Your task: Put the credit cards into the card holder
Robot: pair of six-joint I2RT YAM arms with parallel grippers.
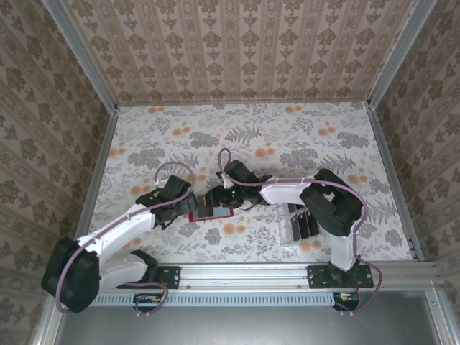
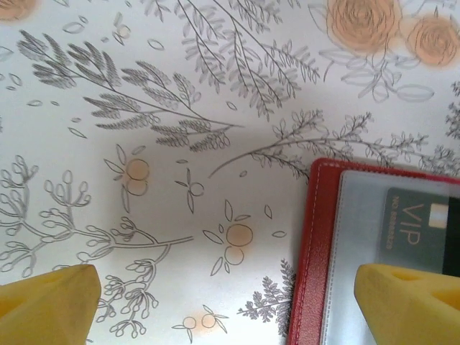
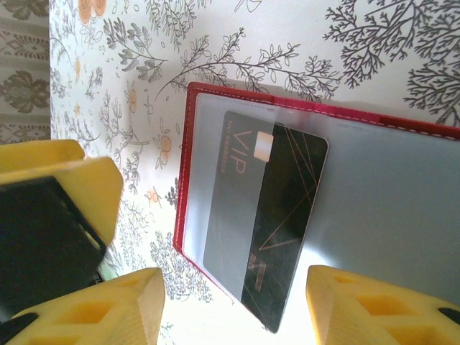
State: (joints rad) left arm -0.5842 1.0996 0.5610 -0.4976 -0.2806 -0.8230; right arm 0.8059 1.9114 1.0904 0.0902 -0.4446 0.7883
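Over the flower-printed counter [image 1: 144, 136], from the top camera, both arms meet at the middle, right above the small red leathery folding card holder [image 1: 213, 215], which lies open and flat. Off to its right, beside the right arm, a clear plastic slotted tray [image 1: 287, 231] carries several thin black credit cards [image 1: 307, 224] on edge.

Left wrist now: the left jaws are spread wide and released, yellow fingertips [image 2: 44, 302] bare. The card holder [image 2: 316, 251] lies under their right side, with a black VIP card [image 2: 424, 228] behind its clear sleeve.

Right wrist: the right jaws stand apart, gripping nothing. The black VIP card [image 3: 267, 230] sits only partly under the sleeve. It is tilted, its long axis pointing back toward the jaws, its near end poking past the holder's edge between the fingertips [image 3: 374, 309]. I'd say the right arm is nearer, and a push along that axis would seat it.
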